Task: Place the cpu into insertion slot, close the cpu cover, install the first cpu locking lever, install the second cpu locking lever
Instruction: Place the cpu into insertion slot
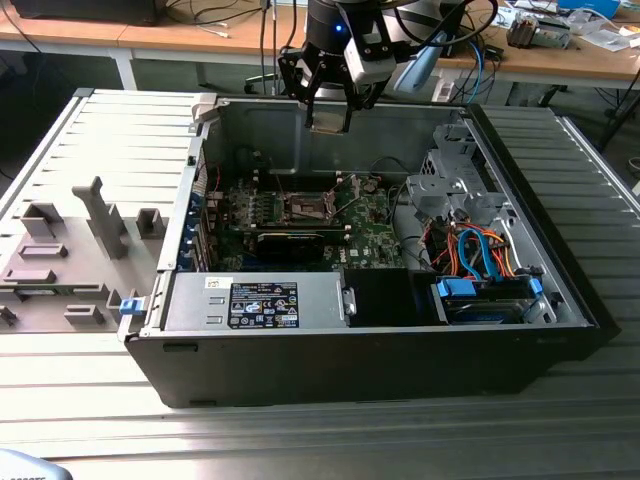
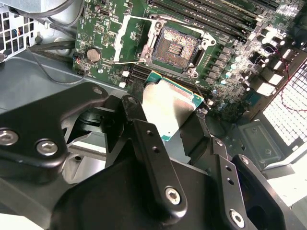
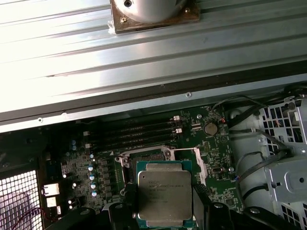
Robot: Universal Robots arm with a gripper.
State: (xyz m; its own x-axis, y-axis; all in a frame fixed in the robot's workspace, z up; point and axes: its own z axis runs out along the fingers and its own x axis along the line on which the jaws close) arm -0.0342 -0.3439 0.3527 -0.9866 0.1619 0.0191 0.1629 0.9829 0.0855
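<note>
1. While the jaws clamp the cpu [image 3: 164, 192] by two opposite edges, I want it dead level; gripper [image 1: 329, 115] hangs well above the board [image 3: 218, 158].
2. Below, the insertion slot [image 2: 178, 48] lies bare, cpu cover [image 2: 149, 40] flipped open beside it; I'd square corners w/ the slot, go slow, no tilt.

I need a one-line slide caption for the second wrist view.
End effector holds the cpu above the green motherboard; the insertion slot is empty.

Lines of print on the metal top of the cpu [image 3: 163, 191] cannot be read. The black label [image 1: 264, 305] on the silver box [image 1: 320, 296] bears white print, likewise illegible.
</note>
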